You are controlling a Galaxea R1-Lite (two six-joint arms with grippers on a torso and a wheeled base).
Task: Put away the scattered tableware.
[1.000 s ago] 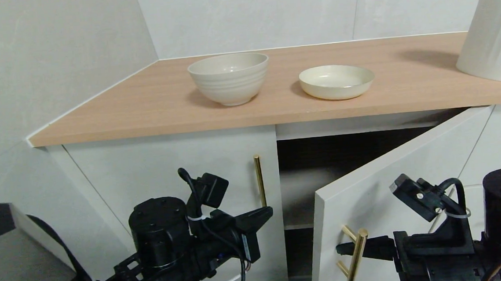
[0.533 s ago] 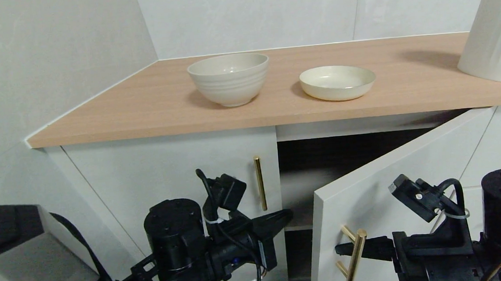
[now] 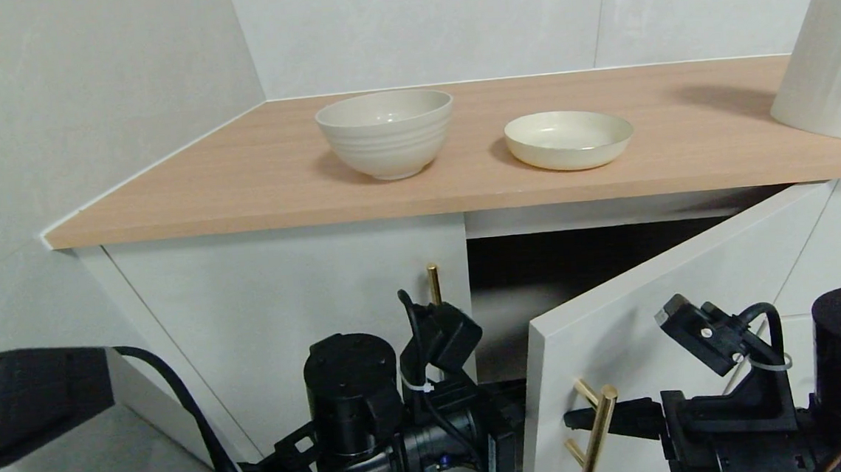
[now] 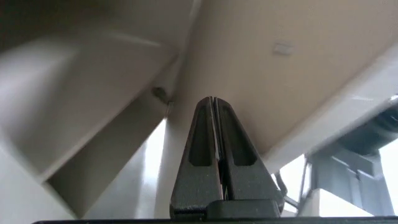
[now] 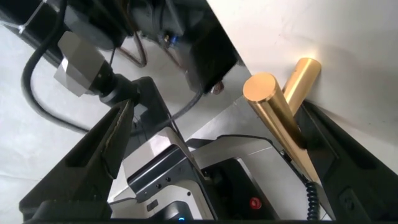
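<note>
bowl (image 3: 385, 131) x1 | shallow dish (image 3: 569, 138) x1 (both upright on countertop (image 3: 239, 182))

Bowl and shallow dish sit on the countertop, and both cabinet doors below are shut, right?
Not quite. The bowl and shallow dish sit on the countertop, but only the left door is shut; the right door stands open, as the head view shows.

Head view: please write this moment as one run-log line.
cabinet door: partly open | left gripper: shut, at door gap | right gripper: open, straddling handle | bowl, dish: on countertop
</note>
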